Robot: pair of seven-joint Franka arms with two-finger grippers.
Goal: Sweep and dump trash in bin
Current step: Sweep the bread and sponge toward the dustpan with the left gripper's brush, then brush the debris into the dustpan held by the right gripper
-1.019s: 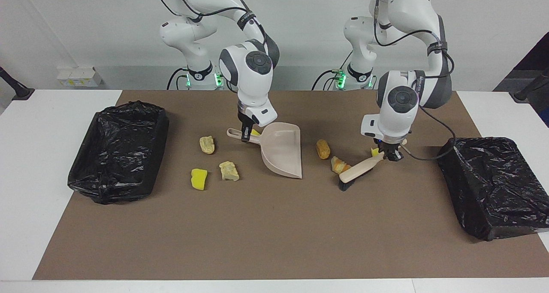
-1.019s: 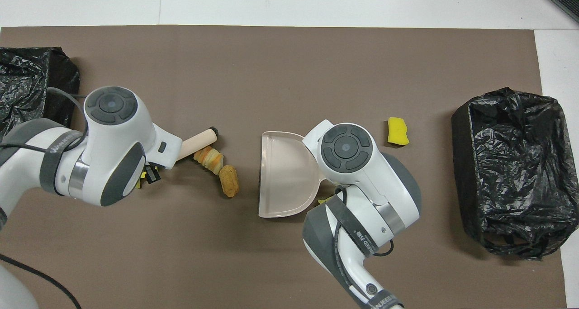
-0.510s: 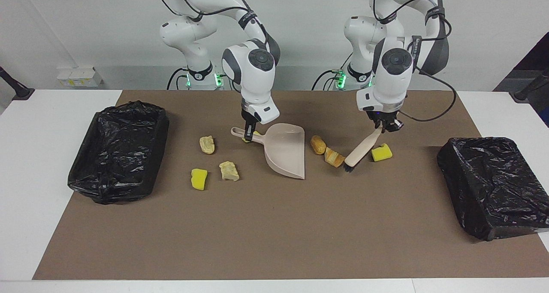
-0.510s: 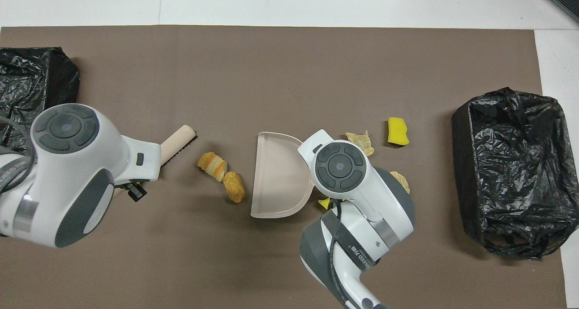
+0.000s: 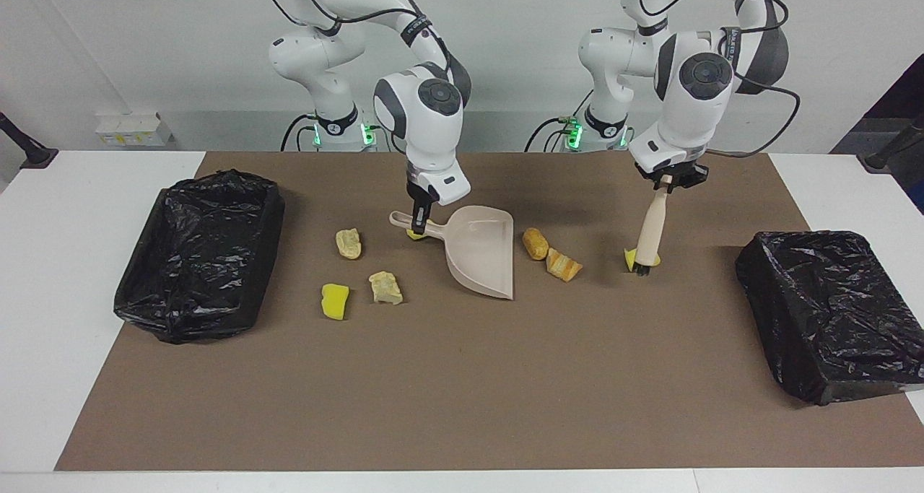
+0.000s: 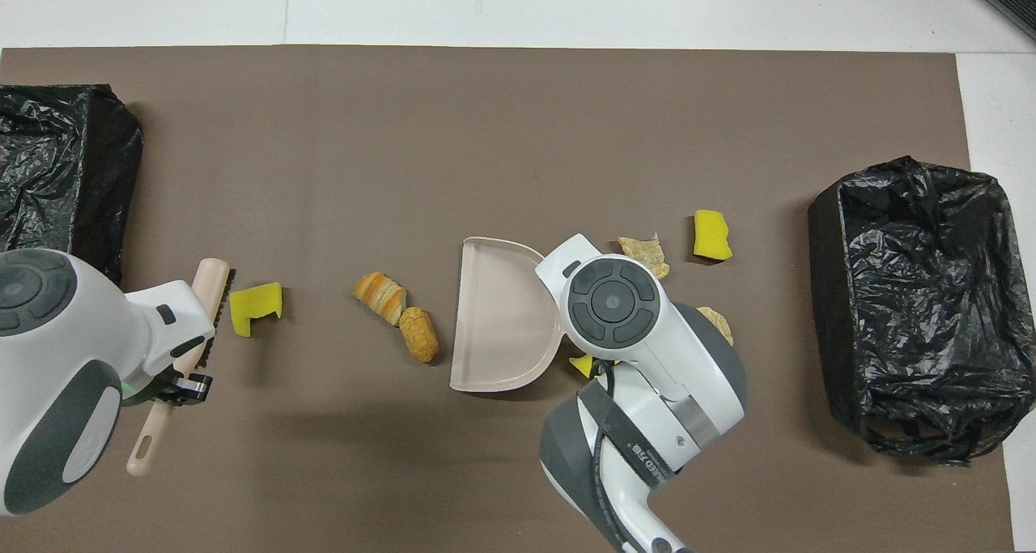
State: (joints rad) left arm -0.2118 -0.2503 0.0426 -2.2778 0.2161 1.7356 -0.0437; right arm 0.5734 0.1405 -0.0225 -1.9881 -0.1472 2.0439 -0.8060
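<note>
Brush (image 5: 651,227) swung upright since half second ago, bristles down beside yellow sponge piece (image 6: 255,308). Left tool (image 5: 668,182) clenched on brush handle. Right tool (image 5: 418,222) clenched on dustpan (image 5: 482,251) handle, seemingly over another yellow piece. Two bread pieces (image 5: 550,255) lie just beside dustpan mouth. Three more chunks (image 5: 364,274) lie between dustpan and bin (image 5: 198,251) on worktop (image 5: 447,377).

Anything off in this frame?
One thing: a yellow sponge piece sits under the dustpan handle, beside the right gripper, away from the pan's mouth. The left gripper holds the brush.
</note>
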